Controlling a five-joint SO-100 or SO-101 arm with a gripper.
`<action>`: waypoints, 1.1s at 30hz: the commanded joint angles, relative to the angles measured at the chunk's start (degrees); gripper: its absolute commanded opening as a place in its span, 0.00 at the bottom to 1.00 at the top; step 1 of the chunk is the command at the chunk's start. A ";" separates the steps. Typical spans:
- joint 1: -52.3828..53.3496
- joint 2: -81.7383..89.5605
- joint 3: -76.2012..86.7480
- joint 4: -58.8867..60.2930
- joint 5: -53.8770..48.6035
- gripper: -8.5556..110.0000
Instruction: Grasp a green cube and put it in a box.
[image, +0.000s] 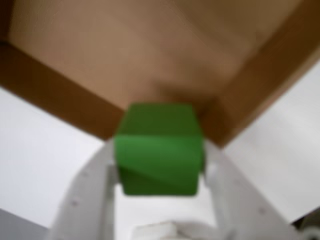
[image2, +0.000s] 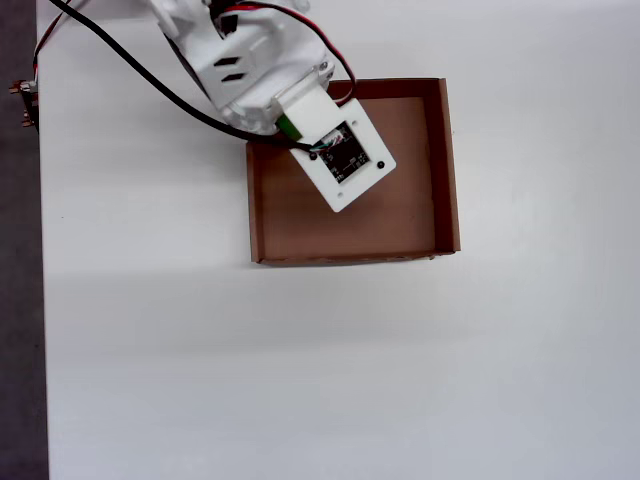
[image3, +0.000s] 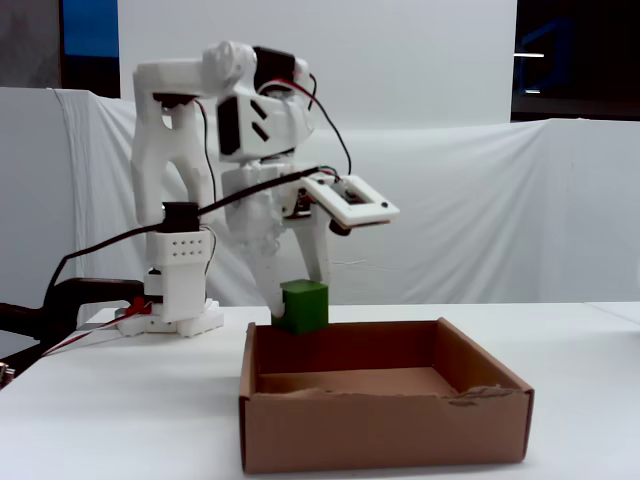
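The green cube (image: 160, 150) fills the middle of the wrist view, clamped between my white fingers (image: 100, 185). My gripper (image: 159, 156) is shut on it. Just past it I see a corner of the brown cardboard box (image: 150, 45). In the fixed view the green cube (image3: 303, 306) hangs in the gripper (image3: 300, 300) at rim height over the far left corner of the box (image3: 380, 430). From overhead only a green sliver of the cube (image2: 288, 127) shows beside the wrist camera plate, at the upper left corner of the box (image2: 446, 170). The box's floor is bare.
The arm's base (image3: 180, 300) stands on the white table behind and left of the box. Black and red cables (image2: 130, 60) trail to the table's left edge (image2: 38, 300). A white cloth backdrop (image3: 500, 210) hangs behind.
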 joint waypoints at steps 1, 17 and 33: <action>1.05 -0.79 -2.99 -2.55 -0.26 0.20; 0.97 -8.88 -2.99 -6.77 -0.18 0.20; -0.44 -13.45 -3.16 -8.96 0.18 0.20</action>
